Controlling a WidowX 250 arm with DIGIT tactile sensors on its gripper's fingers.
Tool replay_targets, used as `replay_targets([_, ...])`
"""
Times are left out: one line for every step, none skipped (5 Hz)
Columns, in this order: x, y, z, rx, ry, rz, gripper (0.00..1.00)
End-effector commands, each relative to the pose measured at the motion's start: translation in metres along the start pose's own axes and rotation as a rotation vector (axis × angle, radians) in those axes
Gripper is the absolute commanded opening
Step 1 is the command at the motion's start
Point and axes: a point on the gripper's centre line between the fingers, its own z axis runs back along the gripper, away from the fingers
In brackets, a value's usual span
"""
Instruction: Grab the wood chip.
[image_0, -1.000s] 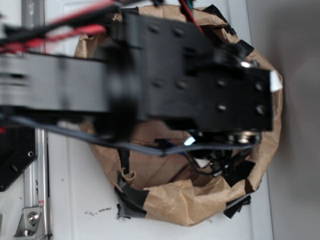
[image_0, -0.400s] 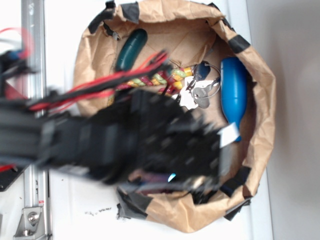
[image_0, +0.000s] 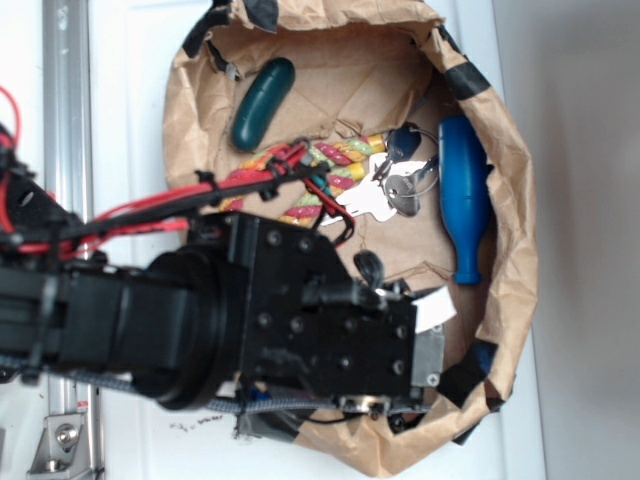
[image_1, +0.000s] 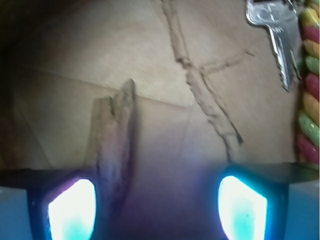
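The wood chip (image_1: 112, 145) lies flat on the kraft paper floor (image_1: 75, 55) of the bin, seen in the wrist view as a long, streaky brown sliver running from mid-frame down toward the lower left. Its near end reaches the inner side of the left glowing finger pad (image_1: 72, 210); whether it touches the pad cannot be told. The right pad (image_1: 242, 210) stands well apart from it. The gripper (image_1: 157, 210) has its jaws spread wide, with nothing held between them. Most of the chip lies in the gap, toward the left finger.

A torn seam (image_1: 200, 85) crosses the paper floor to the right of the chip. A silver key (image_1: 275, 35) lies at the upper right, just beside a multicoloured rope (image_1: 307, 80) along the right edge.

In the exterior view the black arm (image_0: 200, 320) reaches into the paper-lined bin (image_0: 515, 250) from the left, its wrist block covering the lower part of the bin, so the chip is hidden there. Elsewhere in the bin lie a dark green oblong object (image_0: 262, 102), a blue bottle-shaped object (image_0: 465, 200) and a bunch of keys (image_0: 395, 185). Black tape patches (image_0: 465, 82) hold the rim.
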Motion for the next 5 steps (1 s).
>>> replay_targets([0.010, -0.020, -0.003, -0.084, -0.051, -0.020, 1.00])
replay_targets([0.004, -0.018, -0.031, -0.022, 0.011, -0.035, 1.00])
replay_targets([-0.003, -0.006, -0.041, 0.025, 0.029, -0.013, 0.00])
replay_targets([-0.002, 0.005, -0.034, 0.001, 0.015, 0.034, 0.00])
replay_targets([0.002, 0.010, -0.020, -0.029, -0.013, 0.048, 0.00])
